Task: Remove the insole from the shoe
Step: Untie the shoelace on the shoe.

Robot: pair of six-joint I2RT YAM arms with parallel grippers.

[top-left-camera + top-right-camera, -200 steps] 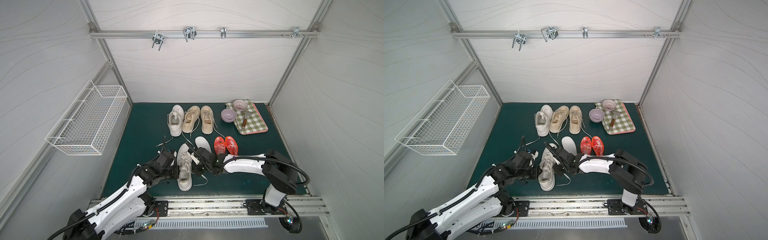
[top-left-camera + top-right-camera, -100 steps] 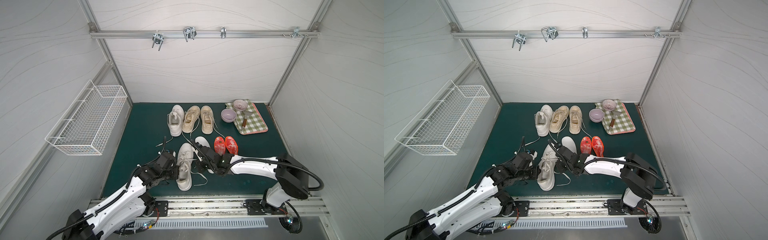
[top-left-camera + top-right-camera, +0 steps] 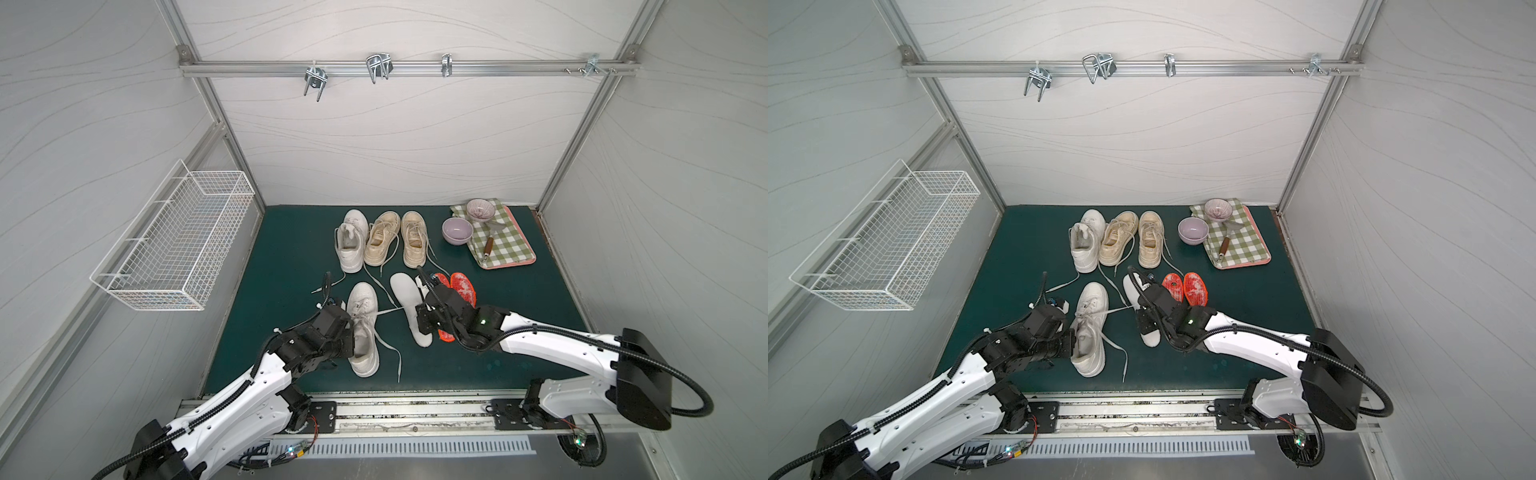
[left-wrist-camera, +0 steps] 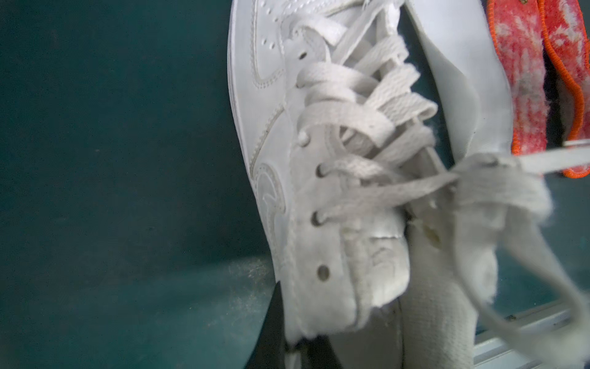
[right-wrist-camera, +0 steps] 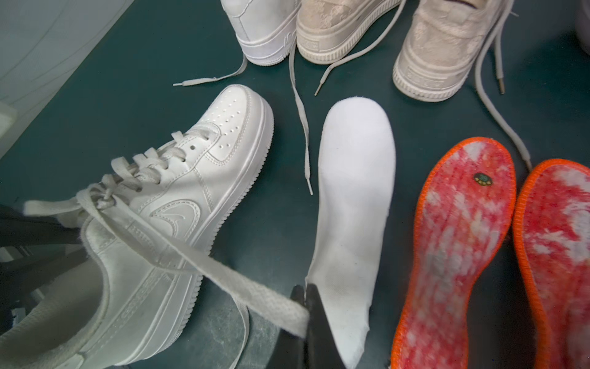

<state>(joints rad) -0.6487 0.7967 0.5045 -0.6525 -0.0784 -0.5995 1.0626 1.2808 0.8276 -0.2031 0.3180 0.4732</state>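
Judging by how things lie, the task is still at the lace-loosening stage: the insole point(image 3: 409, 299) is still in the shoe point(image 3: 362, 328), the right tool point(image 5: 305, 297) pulling the shoe's lace point(image 5: 223, 274) out to the right, the left tool point(image 4: 287, 335) pinching the shoe's collar, so loosening the lace and taking out the insole are still left.

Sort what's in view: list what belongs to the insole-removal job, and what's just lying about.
Job: white sneaker in the left tool, the insole inside it, right tool.
Lying about: other white sneaker, two beige sneakers, loose white insole, two orange insoles, two bowls, spatula, checked cloth, pink tray, wire basket.
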